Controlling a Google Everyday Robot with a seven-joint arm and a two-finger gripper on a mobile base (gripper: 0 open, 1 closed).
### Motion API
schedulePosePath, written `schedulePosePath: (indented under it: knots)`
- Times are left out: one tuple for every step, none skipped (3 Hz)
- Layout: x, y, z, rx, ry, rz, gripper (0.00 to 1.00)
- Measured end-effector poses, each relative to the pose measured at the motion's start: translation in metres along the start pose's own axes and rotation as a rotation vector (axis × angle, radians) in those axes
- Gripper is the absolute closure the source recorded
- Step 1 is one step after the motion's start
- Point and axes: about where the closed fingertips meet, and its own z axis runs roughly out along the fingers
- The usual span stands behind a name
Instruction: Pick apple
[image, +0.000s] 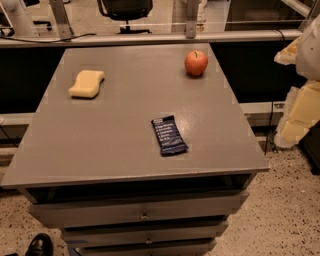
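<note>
The apple (196, 63) is small, round and red-orange with a short dark stem. It stands upright near the far right corner of the grey table top (125, 125). My gripper (296, 116), with pale yellow parts on a white arm, hangs at the right edge of the view, off the table's right side. It is well to the right of the apple and nearer to the camera, not touching it.
A pale yellow sponge (87, 83) lies at the far left of the table. A dark blue snack bar wrapper (169, 135) lies near the front middle. Drawers (142, 212) sit under the table top. A rail and an office chair stand behind.
</note>
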Motion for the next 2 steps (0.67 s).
schedulePosePath:
  knots:
    - [0.0000, 0.0000, 0.0000, 0.000, 0.000, 0.000, 0.00]
    - [-0.0031, -0.0027, 0.0009, 0.022, 0.000, -0.003, 0.00]
